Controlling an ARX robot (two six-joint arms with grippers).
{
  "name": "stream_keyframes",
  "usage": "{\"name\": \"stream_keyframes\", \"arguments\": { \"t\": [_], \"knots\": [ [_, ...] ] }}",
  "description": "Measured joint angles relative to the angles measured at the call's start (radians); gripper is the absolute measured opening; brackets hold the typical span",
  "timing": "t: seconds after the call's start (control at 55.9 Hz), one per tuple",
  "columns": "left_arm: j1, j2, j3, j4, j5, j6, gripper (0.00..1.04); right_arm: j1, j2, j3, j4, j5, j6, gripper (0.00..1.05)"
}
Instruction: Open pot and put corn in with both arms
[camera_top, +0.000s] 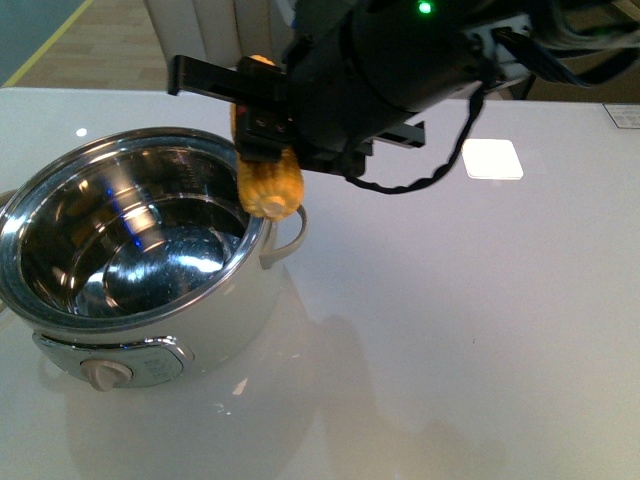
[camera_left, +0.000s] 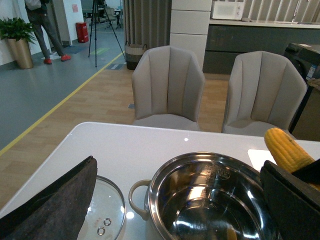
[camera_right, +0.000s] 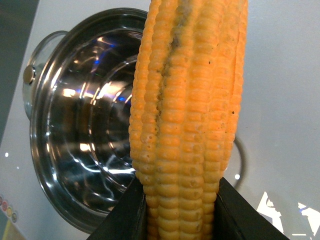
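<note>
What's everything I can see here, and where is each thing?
Pot: one, cream with steel bowl, open, on table.
Corn: one, yellow, held up at pot's rim.
Lid: one, clear glass, on table beside pot.
Chairs: two, beige, behind table.
Table: one, white.
Left gripper: one, black, open, by lid.
Right gripper: one, black, shut on corn.

pot (camera_top: 235, 315) open-topped, corn (camera_top: 270, 185) over its rim
</note>
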Motion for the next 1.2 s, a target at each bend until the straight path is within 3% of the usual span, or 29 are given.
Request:
{"name": "stream_keyframes", "arguments": {
  "t": [0.376, 0.716, 1.2],
  "knots": [
    [0.0, 0.0, 0.0, 0.0, 0.0, 0.0, 0.98, 0.095, 0.145, 0.24, -0.103, -0.016, 0.06, 0.22],
    [0.0, 0.0, 0.0, 0.0, 0.0, 0.0, 0.98, 0.123, 0.275, 0.41, -0.208, -0.007, 0.076, 0.21],
    [0.0, 0.0, 0.0, 0.0, 0.0, 0.0, 0.98, 0.124, 0.278, 0.405, -0.23, 0.008, 0.096, 0.96]
  ]
}}
